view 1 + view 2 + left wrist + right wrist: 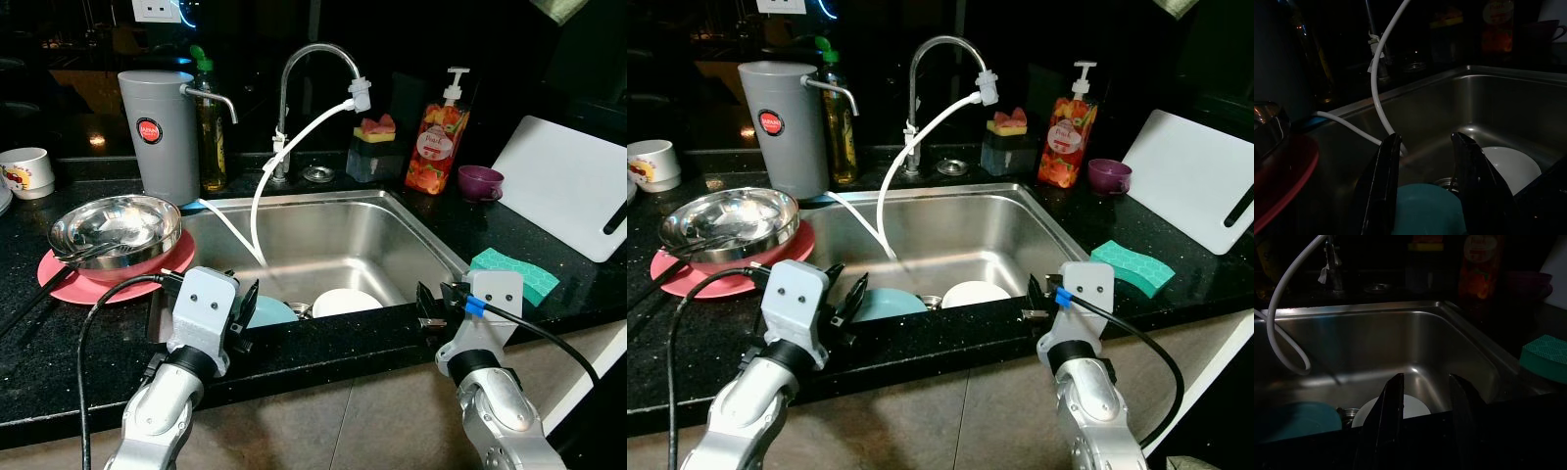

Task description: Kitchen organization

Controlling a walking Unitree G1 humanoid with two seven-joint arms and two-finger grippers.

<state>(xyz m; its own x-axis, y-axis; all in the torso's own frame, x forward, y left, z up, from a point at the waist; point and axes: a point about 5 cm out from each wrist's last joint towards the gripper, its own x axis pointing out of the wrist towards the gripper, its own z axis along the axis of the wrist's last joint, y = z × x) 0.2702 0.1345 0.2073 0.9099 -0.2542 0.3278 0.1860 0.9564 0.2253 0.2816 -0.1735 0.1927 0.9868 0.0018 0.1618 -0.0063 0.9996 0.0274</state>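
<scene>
A steel sink (333, 235) is set into the black counter in front of me. In its near end lie a teal dish (269, 311) and a white dish (343, 301) by the drain. My left gripper (245, 311) hovers at the sink's front rim just above the teal dish (1425, 210), open and holding nothing. At the rim's right corner my right gripper (431, 305) points into the basin toward the white dish (1410, 406); it is open too. A white hose (260, 206) hangs from the faucet (294, 78) into the sink.
A steel bowl (116, 223) sits on a pink plate (78, 284) left of the sink, with a grey canister (157, 137) and a mug (27, 171) behind. To the right are a soap dispenser (438, 132), purple cup (480, 181), white cutting board (568, 186) and green sponge (519, 272).
</scene>
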